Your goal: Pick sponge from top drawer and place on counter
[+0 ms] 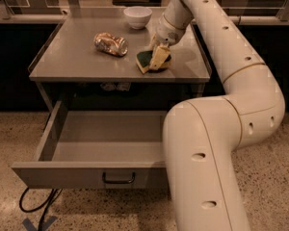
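We find the gripper (pixel 157 61) low over the tabletop (pixel 77 57), fingers (pixel 160 55) clasping the sponge (pixel 145 59), which sits tilted directly beneath, lower edge apparently touching down.

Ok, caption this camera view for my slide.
Gripper at the sponge on the counter, top drawer open below.

Floor: speckled terrazzo (pixel 260 196), black cables (pixel 34 207) lying at left.
Behind: pale ledge (pixel 33 19) over dark panels (pixel 12 61).
Hand (pixel 159 52): over the worktop (pixel 72 52), right half.
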### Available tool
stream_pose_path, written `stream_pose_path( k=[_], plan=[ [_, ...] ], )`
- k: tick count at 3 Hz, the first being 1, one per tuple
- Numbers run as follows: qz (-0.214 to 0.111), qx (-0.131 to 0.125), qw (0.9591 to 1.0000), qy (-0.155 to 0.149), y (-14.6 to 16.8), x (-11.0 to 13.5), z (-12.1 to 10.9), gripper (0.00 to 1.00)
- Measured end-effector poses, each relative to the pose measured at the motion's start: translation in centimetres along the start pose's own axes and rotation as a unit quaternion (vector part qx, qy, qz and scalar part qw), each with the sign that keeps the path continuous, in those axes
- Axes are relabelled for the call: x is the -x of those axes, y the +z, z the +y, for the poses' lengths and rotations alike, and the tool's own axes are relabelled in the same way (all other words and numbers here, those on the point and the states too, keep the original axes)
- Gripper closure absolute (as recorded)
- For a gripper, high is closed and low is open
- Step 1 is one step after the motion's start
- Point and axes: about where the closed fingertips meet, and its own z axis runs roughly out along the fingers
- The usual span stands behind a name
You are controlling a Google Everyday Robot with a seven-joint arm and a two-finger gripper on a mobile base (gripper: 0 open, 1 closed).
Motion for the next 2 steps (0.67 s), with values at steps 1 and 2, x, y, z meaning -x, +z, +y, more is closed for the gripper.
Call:
stream_pose_path(
  k=[1, 2],
  plan=[
    [-0.004, -0.011, 0.9999, -0.001, 0.12, 0.33, -0.71, 0.81],
    [-0.007, -0.017, 0.9998, -0.001, 0.55, 0.51, -1.14, 0.58]
  ],
)
